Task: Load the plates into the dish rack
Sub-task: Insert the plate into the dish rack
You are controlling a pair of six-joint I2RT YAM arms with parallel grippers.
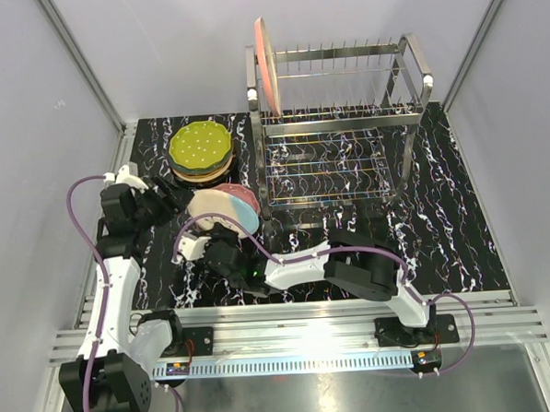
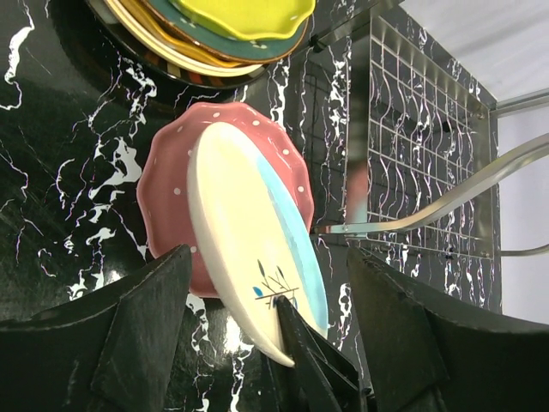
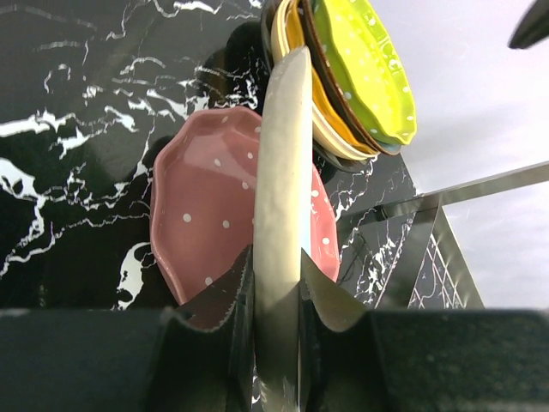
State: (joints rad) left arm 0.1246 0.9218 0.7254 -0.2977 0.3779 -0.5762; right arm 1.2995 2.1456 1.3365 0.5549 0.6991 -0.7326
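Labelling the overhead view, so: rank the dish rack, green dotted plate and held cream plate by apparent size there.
1. dish rack, by far.
2. green dotted plate, face-on.
3. cream plate, tilted in the right gripper, so foreshortened; plates may truly match.

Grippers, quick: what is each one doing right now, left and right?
Left gripper: open, holding nothing.
Right gripper: closed on the rim of the cream plate, holding it on edge.
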